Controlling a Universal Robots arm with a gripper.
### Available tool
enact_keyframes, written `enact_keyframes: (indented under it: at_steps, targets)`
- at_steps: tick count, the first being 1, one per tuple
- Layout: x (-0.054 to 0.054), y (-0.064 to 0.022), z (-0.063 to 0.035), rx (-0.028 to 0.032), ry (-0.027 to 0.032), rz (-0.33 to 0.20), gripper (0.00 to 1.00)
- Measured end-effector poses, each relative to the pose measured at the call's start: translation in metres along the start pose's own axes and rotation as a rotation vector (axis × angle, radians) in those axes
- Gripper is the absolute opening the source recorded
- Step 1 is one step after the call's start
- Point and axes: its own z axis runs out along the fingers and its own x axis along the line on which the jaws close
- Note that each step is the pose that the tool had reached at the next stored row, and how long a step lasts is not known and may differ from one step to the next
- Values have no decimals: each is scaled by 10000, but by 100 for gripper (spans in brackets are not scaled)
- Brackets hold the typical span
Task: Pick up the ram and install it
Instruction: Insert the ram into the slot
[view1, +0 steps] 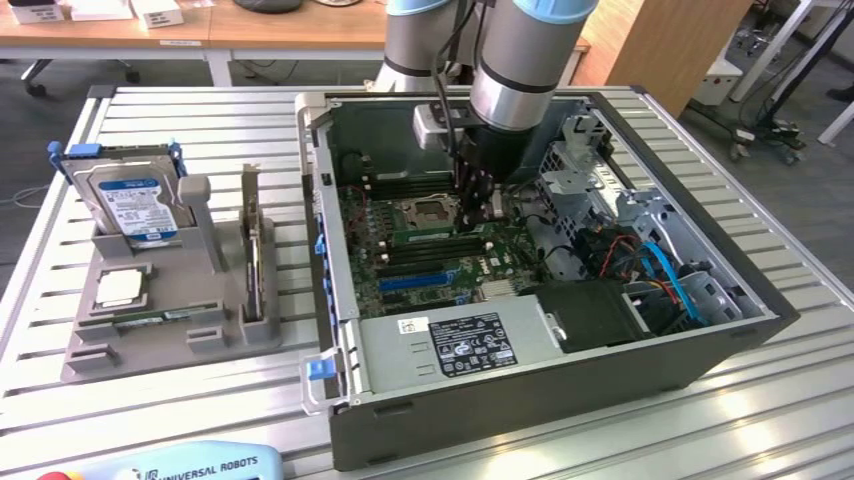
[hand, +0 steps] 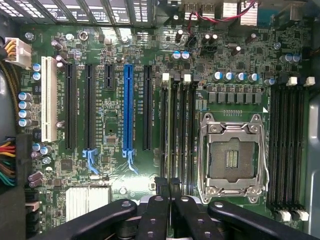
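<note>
exterior view first, my bench-mate is asking: where is the ram (view1: 163, 318) lying?

me: i am seeing it lying flat on the low front ledge of the grey holder (view1: 174, 350), near the hard drive (view1: 131, 205), on the side of it facing the camera and just past the processor chip (view1: 120, 288). it is showing as a long, thin green strip with small dark chips along it, roughly matching the hard drive in length. i am reading it with some caution, since little of its detail is showing.

bench-mate: and your claw?

me: my claw (view1: 477, 215) is hanging well apart from the hard drive, off to the exterior view's right of it, inside the open computer case (view1: 561, 385). in the wrist view it is hovering over the memory slots (hand: 182, 130) on the motherboard (hand: 110, 125), fingertips (hand: 161, 187) drawn together with barely a sliver between them, and i am making out another thin green ram stick clamped there.

bench-mate: how is the ram going to handle?

me: i am judging it light, stiff and thin, yet fragile: bending it or pressing on the chips is risking damage, and its smooth faces are probably slipping easily. i am judging the best hold to be across the two flat faces, near the middle of one long edge, keeping off the contact edge.
</note>
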Motion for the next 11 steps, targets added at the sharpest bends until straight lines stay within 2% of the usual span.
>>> enact_keyframes:
  at_steps: [11]
  targets:
    - [2, -2, 48, 1, -3, 0, 11]
